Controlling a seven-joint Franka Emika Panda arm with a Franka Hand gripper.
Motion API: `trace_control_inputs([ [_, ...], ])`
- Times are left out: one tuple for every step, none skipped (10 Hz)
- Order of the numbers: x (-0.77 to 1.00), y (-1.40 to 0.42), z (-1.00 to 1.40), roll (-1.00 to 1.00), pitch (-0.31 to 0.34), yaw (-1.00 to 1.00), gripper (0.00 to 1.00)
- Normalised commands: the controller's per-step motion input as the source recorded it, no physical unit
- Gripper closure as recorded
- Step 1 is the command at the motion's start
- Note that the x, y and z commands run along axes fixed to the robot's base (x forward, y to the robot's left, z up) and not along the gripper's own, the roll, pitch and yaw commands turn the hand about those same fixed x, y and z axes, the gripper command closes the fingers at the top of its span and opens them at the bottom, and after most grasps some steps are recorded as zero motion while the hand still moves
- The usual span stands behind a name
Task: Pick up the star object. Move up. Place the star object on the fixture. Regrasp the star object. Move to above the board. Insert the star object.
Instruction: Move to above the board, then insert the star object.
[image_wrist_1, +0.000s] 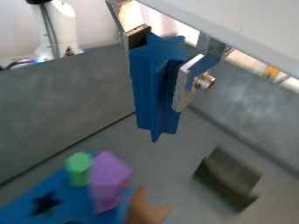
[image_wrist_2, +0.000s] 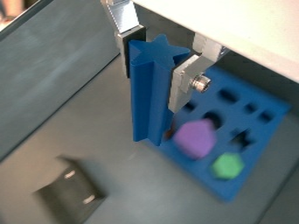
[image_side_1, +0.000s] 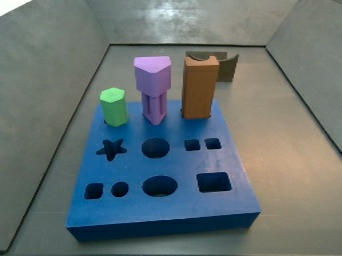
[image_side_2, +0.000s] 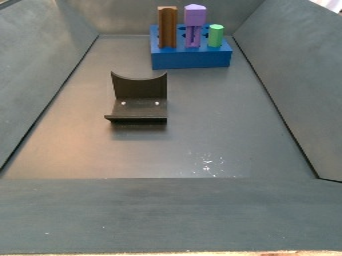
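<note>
— Why do we carry the star object (image_wrist_1: 153, 83) hanging straight down?

— Our gripper (image_wrist_1: 162, 72) pinches its top end, raised off the floor and out of both side views, probably to lower it into the board.

— And farther off?

— Bare grey floor (image_side_2: 201, 150), then the board (image_side_1: 160, 180) with its open star hole (image_side_1: 112, 150).
</note>
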Motion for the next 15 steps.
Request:
trace_control_inputs([
  [-0.14,-0.15,0.05,-0.86,-0.010,-0.08,1.00],
  [-0.09,-0.08,0.03,-0.71,-0.014,-0.06,1.00],
  [-0.06,-0.03,0.01,-0.43,-0.016,-0.03,1.00],
  [-0.05,-0.02,0.01,-0.28,-0.015,-0.02,1.00],
  [0.00,0.00,0.00,0.00,-0.011,0.00,1.00],
  [0.00,0.00,0.00,-0.01,0.000,0.00,1.00],
  [0.00,-0.19,-0.08,-0.01,-0.007,0.02,1.00],
  [-0.25,-0.28,-0.14,-0.05,-0.069,0.07,1.00],
  [-0.34,-0.49,-0.21,-0.07,-0.101,0.00,1.00],
  [-0.32,-0.54,-0.35,-0.09,-0.099,-0.04,1.00],
  [-0.34,-0.47,-0.53,-0.15,-0.096,-0.18,1.00],
  [-0.22,-0.47,-0.75,-0.15,-0.071,-0.26,1.00],
  [-0.16,-0.47,-0.73,-0.17,-0.076,-0.31,1.00],
  [-0.08,-0.38,-0.70,-0.20,-0.037,-0.41,1.00],
  [-0.14,-0.27,-0.63,-0.22,-0.027,-0.57,1.00],
])
